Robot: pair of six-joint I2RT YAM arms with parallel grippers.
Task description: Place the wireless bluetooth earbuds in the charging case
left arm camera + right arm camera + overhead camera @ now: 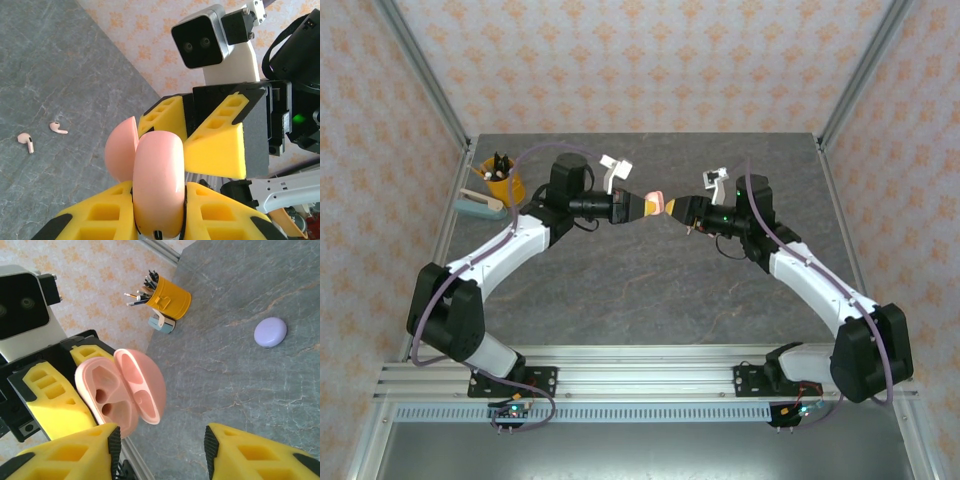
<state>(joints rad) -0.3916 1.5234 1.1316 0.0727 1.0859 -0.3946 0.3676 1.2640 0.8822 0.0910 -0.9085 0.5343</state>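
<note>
Pink charging case [157,165] is right up against the left wrist camera, clamped between the yellow fingers of the left gripper [159,192] and held up off the table [60,65]. The grip is narrow and squeezes the case body from both sides. The lid [121,150] is flipped open and sticks out to one side.

From the right wrist view you look straight into the open case, with two dark wells in the body. The right gripper [162,450] sits just short of the case with its jaws half open, and between them I see just table. Its near fingertip is close to the case's lower edge, but I can't tell if it touches.

A pink earbud [58,128] lies on the table, and a second pink earbud [25,142] is just beside it. They're apart from each other and well away from the case.

Other stuff on the table:
- A lilac round case [270,332] is closed and sits on its own.
- A yellow cup [170,297] full of pens stands at the far left corner, with a small teal and white thing [162,322] right against it.

From above, both arms meet mid-table, tip to tip — case in between.
</note>
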